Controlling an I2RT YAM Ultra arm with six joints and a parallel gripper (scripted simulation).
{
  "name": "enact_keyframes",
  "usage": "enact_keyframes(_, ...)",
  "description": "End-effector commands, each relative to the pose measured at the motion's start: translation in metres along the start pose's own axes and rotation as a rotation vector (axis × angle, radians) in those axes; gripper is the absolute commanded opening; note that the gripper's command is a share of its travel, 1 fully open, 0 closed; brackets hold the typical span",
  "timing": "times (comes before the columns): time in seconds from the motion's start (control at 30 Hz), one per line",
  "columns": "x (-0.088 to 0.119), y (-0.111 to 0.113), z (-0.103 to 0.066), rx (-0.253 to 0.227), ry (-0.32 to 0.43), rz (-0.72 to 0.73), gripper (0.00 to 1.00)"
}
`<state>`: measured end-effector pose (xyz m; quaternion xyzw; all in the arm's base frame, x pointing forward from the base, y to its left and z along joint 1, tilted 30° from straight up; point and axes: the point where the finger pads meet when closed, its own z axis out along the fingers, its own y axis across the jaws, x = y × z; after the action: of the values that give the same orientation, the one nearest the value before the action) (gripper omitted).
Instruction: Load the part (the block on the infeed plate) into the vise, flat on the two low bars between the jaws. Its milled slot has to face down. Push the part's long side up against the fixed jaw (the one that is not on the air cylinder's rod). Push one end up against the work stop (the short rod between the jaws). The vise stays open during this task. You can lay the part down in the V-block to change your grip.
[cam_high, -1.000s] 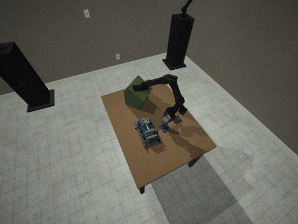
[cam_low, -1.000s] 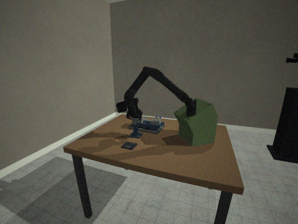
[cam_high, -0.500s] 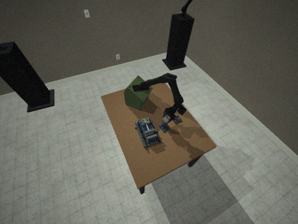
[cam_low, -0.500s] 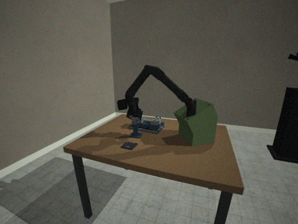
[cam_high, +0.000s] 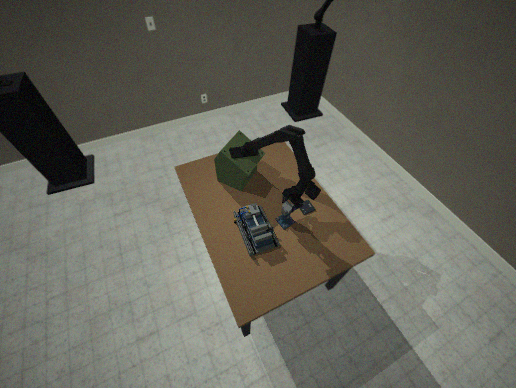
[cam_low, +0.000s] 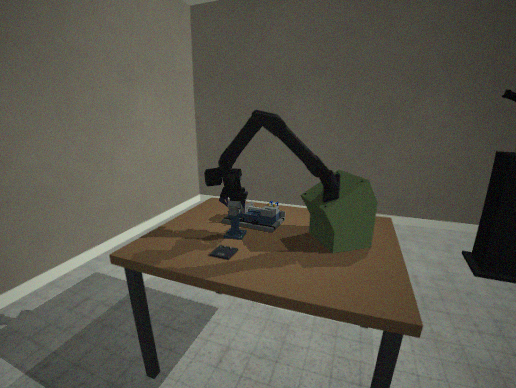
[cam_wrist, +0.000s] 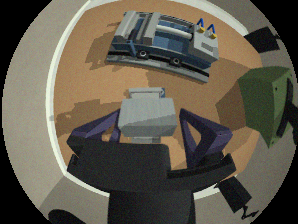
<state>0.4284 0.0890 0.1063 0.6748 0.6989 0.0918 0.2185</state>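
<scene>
The part (cam_high: 287, 208) (cam_low: 234, 208) (cam_wrist: 147, 117), a pale grey block, rests on top of the blue V-block stand (cam_high: 284, 222) (cam_low: 235, 234). Its milled slot cannot be made out. My gripper (cam_high: 290, 202) (cam_low: 234, 201) (cam_wrist: 150, 112) is open around the part, one finger at each side; in the wrist view a narrow gap shows at the right finger. The vise (cam_high: 257, 231) (cam_low: 262, 216) (cam_wrist: 165, 42) stands beside the stand with nothing lying between its jaws that I can make out. The infeed plate (cam_high: 307, 207) (cam_low: 223, 252) is dark and bears no block.
The green arm mount (cam_high: 235, 167) (cam_low: 345, 220) (cam_wrist: 262, 97) stands at one end of the wooden table (cam_high: 215, 250) (cam_low: 300, 280) (cam_wrist: 80, 80). Blue and yellow fittings (cam_wrist: 212, 31) stick up from the vise's end nearer the mount.
</scene>
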Motion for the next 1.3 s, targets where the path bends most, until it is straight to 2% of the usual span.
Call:
enact_keyframes(0.0, -0.0062, 0.0057, -0.0100, -0.035, 0.046, 0.008, 0.81)
enact_keyframes(0.1, -0.0062, 0.0057, -0.0100, -0.035, 0.056, 0.008, 0.81)
enact_keyframes(0.6, -0.0063, 0.0058, -0.0101, -0.037, 0.213, 0.004, 0.81)
enact_keyframes(0.67, -0.0063, 0.0058, -0.0101, -0.037, 0.213, 0.004, 0.81)
enact_keyframes(1.17, -0.0068, 0.0100, -0.0125, -0.050, 0.382, 0.001, 0.81)
enact_keyframes(1.27, -0.0067, 0.0084, -0.0117, -0.046, 0.394, 0.000, 0.81)
